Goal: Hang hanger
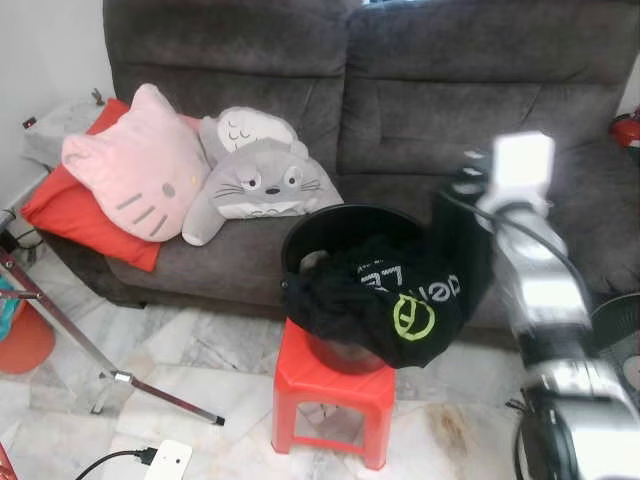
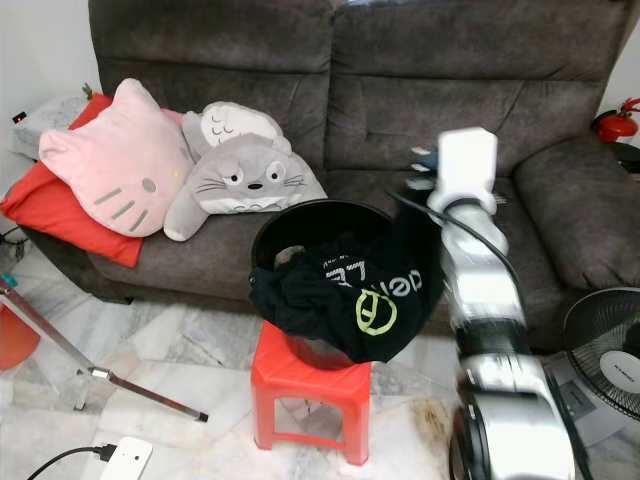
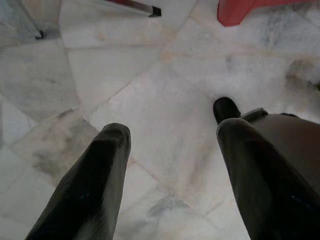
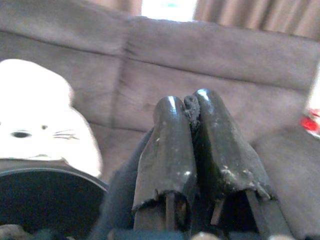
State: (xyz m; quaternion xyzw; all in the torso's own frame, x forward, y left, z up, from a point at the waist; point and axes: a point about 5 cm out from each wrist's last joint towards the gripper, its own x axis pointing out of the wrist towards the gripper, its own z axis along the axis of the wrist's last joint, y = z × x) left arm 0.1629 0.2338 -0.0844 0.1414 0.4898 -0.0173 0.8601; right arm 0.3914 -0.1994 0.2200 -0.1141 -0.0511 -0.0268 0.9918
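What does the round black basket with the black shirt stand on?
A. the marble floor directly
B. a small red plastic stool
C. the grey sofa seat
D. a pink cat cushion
B: the round black basket, with the black shirt draped over its rim, sits on top of the small red plastic stool, which stands on the marble floor in front of the grey sofa.

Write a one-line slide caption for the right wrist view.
Right gripper pinching black garment fabric above a black bucket, facing the grey sofa.
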